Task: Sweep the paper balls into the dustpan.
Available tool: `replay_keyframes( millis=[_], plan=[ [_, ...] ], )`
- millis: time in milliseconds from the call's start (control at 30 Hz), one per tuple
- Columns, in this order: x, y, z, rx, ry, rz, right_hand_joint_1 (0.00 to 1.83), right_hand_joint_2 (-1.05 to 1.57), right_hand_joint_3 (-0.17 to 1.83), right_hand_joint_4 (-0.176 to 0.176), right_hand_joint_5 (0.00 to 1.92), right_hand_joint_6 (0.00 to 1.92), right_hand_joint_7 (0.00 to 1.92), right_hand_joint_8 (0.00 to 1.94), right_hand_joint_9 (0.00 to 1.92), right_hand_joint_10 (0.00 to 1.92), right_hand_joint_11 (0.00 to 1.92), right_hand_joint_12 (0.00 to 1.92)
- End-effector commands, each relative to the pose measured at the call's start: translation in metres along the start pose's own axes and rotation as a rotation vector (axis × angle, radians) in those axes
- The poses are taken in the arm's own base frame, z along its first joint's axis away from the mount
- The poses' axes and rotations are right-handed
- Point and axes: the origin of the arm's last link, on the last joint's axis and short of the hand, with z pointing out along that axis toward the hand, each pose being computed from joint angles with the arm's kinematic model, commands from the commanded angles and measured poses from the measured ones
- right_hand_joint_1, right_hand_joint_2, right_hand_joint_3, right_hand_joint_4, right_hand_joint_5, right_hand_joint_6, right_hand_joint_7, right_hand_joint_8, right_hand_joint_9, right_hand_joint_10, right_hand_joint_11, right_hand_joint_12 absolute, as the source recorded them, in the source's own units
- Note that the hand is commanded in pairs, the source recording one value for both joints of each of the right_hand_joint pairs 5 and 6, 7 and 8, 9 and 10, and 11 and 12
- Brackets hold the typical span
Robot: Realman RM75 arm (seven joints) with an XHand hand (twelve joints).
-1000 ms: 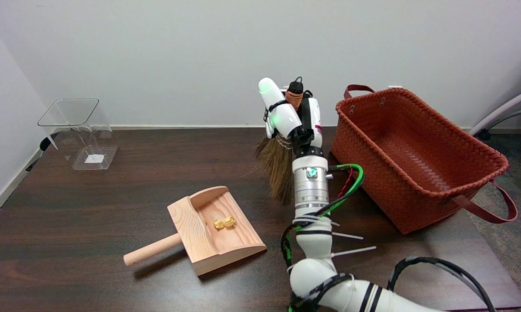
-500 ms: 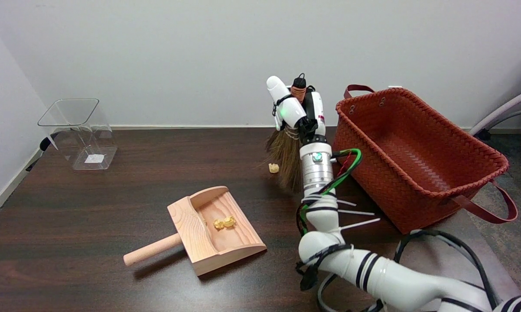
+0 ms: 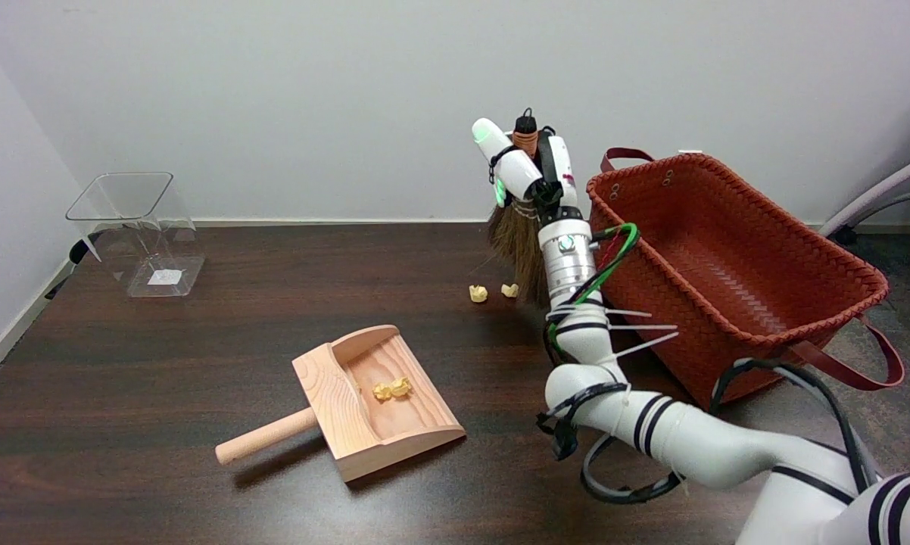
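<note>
Right hand grips broom; paper balls: some in dustpan, two on desk w/ sweeping left.

No text, brand, number or sign can be read in this view. The clear plastic container at the far left of the worktop carries a small white label low on its base, but whatever is printed on it is too small to make out. A small red mark shows on the white shell of the robot hand, too fine to read as letters or a logo.
</note>
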Motion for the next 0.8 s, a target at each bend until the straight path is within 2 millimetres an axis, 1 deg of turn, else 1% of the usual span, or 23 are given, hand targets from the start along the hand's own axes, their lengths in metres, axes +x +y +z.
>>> replay_keyframes(
  millis=[33,167,500,600,800],
  plan=[
    [0.007,0.017,0.037,0.017,-0.141,-0.175,0.6,1.57,-0.17,0.0,1.92,1.92,1.92,1.92,1.92,1.92,1.92,1.92],
    [0.001,0.025,0.036,0.004,-0.209,-0.25,0.6,1.57,-0.17,0.0,1.92,1.92,1.92,1.92,1.92,1.92,1.92,1.92],
    [-0.01,0.036,0.028,0.01,-0.346,-0.377,0.57,1.57,-0.17,0.0,1.92,1.92,1.92,1.92,1.92,1.92,1.92,1.92],
    [-0.012,0.042,0.024,-0.011,-0.372,-0.354,0.57,1.57,-0.17,0.0,1.92,1.92,1.92,1.92,1.92,1.92,1.92,1.92],
    [-0.016,0.053,0.011,-0.05,-0.395,-0.328,0.55,1.57,-0.17,0.0,1.92,1.92,1.92,1.92,1.92,1.92,1.92,1.92]
  ],
)
